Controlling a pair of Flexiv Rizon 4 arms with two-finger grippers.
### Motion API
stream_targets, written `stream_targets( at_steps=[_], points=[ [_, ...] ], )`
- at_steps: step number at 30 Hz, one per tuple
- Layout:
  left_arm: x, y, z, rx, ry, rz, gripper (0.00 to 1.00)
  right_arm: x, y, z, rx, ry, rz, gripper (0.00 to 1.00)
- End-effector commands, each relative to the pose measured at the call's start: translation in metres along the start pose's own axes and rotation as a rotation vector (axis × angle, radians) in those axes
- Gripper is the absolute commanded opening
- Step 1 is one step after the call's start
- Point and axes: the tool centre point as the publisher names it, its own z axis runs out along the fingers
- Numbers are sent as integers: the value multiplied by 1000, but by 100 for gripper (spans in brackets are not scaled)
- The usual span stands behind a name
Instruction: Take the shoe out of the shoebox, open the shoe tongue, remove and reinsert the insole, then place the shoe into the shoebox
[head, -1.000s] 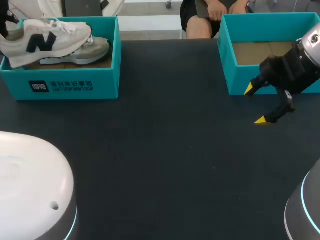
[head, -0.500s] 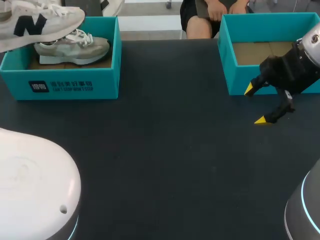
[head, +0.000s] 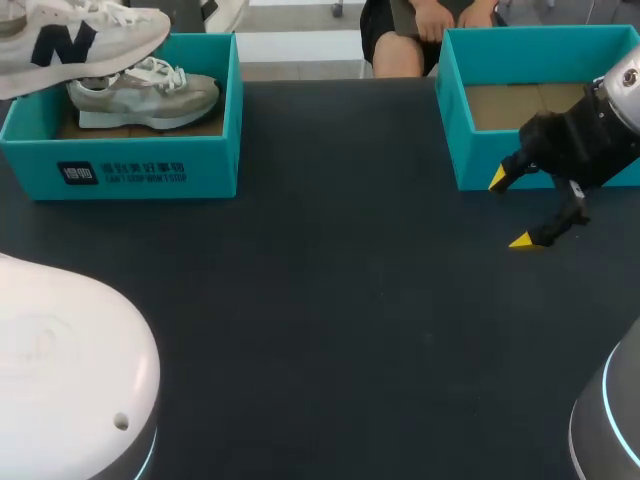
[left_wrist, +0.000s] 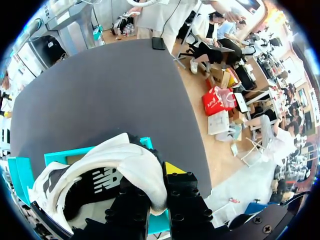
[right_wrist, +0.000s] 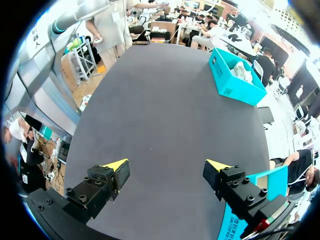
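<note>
A white shoe (head: 75, 38) with a dark letter on its side hangs above the left teal shoebox (head: 130, 172), partly cut off at the view's edge. My left gripper (left_wrist: 159, 176) is shut on the shoe (left_wrist: 100, 172) at its white collar, and the shoebox's rim (left_wrist: 62, 156) shows beneath it. This gripper is out of the head view. A second, greyish shoe (head: 150, 98) lies inside the box. My right gripper (head: 515, 210) stands open with nothing between its fingers (right_wrist: 166, 165), just in front of the right box.
A second teal box (head: 520, 55) with a bare cardboard floor stands at the back right, its near corner (right_wrist: 250, 200) beside my right gripper's finger. The left shoebox (right_wrist: 235, 82) lies far ahead across the dark tabletop (head: 330, 300).
The white shoe has risen up and to the left out of the left shoebox, uncovering the greyish shoe beneath. My right arm has stayed still.
</note>
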Motion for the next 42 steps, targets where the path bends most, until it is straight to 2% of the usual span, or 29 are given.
stream_targets(
  at_steps=[1,6,9,13,23,25,34,42],
  points=[
    [-13,-16,0,-19,79,6,0,0,0,1,2,-1,0,100],
    [-42,-46,-5,-46,195,-38,0,0,0,1,2,-1,0,100],
    [-56,-58,-8,-35,183,-78,0,0,0,1,2,-1,0,100],
    [-79,-73,-11,-95,208,-85,0,0,0,1,2,-1,0,100],
    [-141,-105,-20,-168,220,-56,0,0,0,1,2,-1,0,100],
    [-156,-113,-20,-210,254,-66,0,0,0,1,2,-1,0,100],
    [-217,-142,-21,-245,245,-44,0,0,0,1,2,-1,0,100],
    [-258,-156,-23,-216,200,-74,0,0,0,1,2,-1,0,100]
  ],
)
